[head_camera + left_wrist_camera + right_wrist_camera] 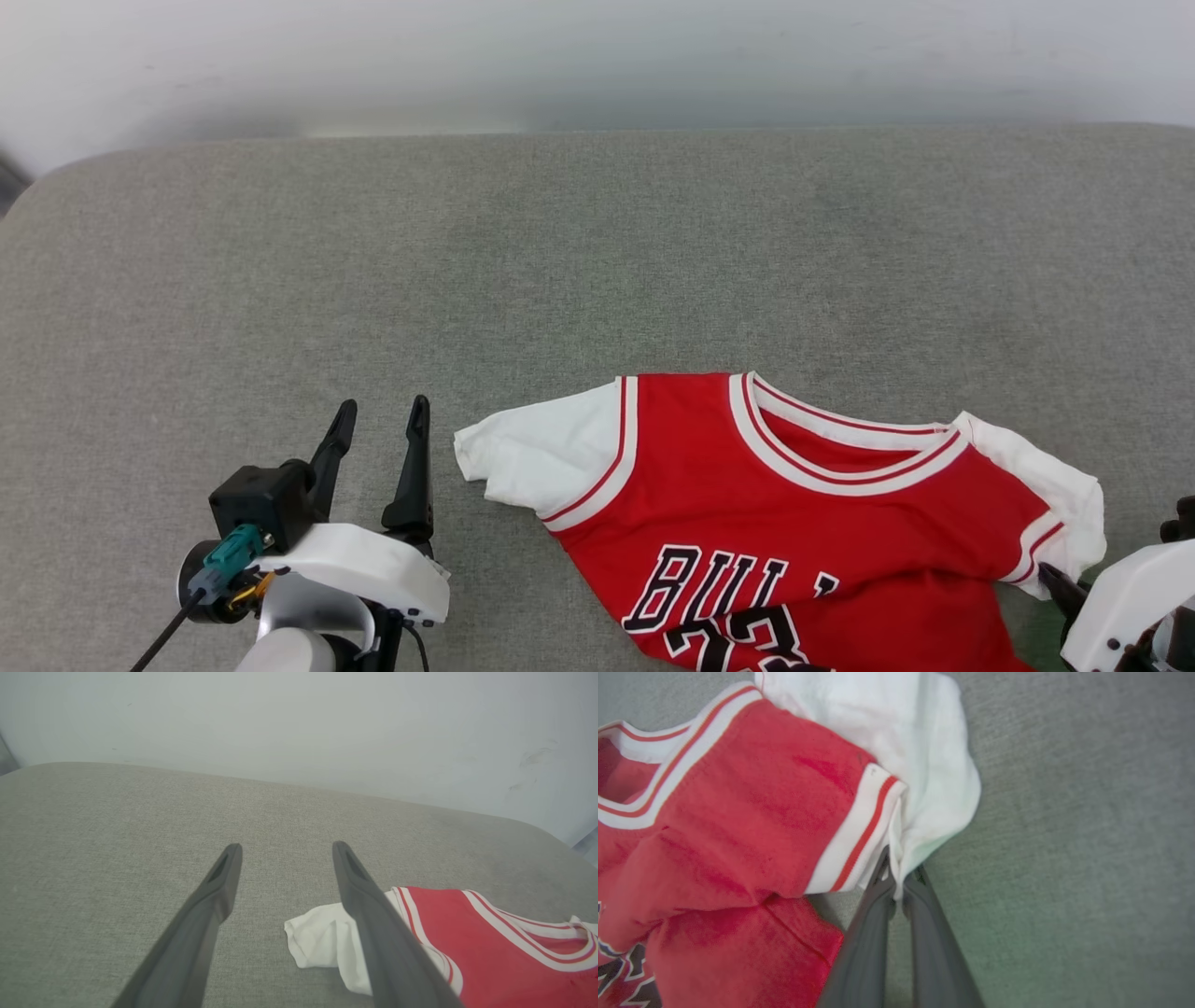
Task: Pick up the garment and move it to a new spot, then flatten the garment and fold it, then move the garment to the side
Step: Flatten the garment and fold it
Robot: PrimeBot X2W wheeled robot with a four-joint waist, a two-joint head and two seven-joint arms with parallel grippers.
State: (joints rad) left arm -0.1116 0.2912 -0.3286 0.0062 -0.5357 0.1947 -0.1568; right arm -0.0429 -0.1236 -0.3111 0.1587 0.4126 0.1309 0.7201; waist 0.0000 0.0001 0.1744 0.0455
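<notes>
Although the right gripper point(899, 873) is clenched on the hem of the shirt's white sleeve point(934, 765), the shirt point(794, 504) lies on the grey cushion point(560, 261), not yet lifted; its lettered side faces up, its collar point(840, 448) points toward the far wall point(597, 56), and its lower part runs off the near edge of the head view. Around the pinched sleeve the red cloth is bunched and creased, so the shirt is far from flat. Off the shirt's other sleeve point(532, 457), just beside it and not touching, the left gripper point(384, 404) hangs with its fingers spread wide, grasping nothing. By my reading the task is at its very start: a hold for the pick-up is made on one side only. The lift and the carry to a new spot are left; so are the smoothing, the folding and the last move to the side. The space beyond the shirt's collar looks roomy enough for laying it out.
</notes>
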